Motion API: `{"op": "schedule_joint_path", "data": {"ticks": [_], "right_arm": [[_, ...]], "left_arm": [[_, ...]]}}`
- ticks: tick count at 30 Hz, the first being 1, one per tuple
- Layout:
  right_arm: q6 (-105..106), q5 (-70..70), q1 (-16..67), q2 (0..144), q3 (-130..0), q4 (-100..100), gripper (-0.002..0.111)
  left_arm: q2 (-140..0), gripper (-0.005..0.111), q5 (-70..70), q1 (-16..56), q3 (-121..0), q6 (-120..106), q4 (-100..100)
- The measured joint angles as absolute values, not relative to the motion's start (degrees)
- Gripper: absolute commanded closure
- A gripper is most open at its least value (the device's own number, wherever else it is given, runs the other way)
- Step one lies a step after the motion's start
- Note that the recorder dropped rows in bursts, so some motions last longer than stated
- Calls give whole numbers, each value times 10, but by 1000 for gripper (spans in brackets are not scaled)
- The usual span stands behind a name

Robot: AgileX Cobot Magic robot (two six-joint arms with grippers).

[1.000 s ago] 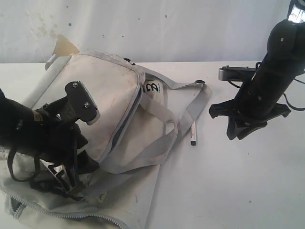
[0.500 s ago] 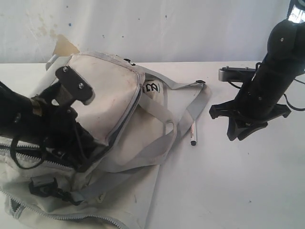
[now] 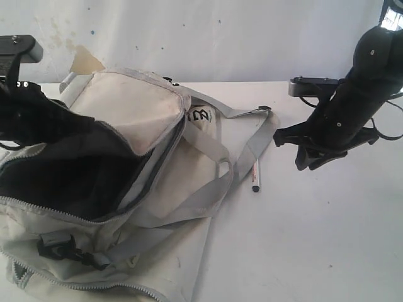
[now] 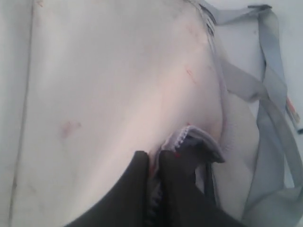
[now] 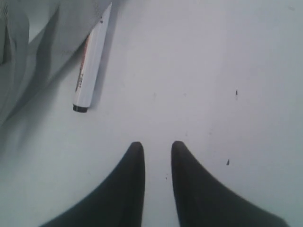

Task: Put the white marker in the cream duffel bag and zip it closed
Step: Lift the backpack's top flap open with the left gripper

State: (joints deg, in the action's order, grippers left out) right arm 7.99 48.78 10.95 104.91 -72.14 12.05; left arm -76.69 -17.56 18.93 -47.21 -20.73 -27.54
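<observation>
1. Lifted since a second ago, the left gripper (image 4: 154,158) has hauled the bag's edge up toward the far left, so the mouth now gapes on its dark lining (image 3: 69,176)
2. Its fingers are clenched on the zipper edge of the cream duffel bag (image 3: 135,104)
3. Right gripper (image 5: 154,149) hangs over the table (image 3: 315,239), jaws slightly parted, holding nothing
4. White marker (image 3: 255,175) lies untouched just right of the bag, its far end under a grey strap (image 3: 259,135)
5. Step in hand: holding the bag open. Next, I judge, the right gripper must shift left, line up across the barrel, pinch it and draw it clear of the strap
</observation>
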Motion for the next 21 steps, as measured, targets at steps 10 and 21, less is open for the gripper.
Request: {"op": "schedule_joint_path", "data": {"ticks": [10, 21], "right_arm": [[126, 451, 109, 1093, -721, 121, 82], [152, 431, 112, 1122, -721, 229, 60]], "left_arm": [[-765, 107, -171, 163, -520, -295, -370], [-765, 107, -172, 161, -542, -304, -373]]}}
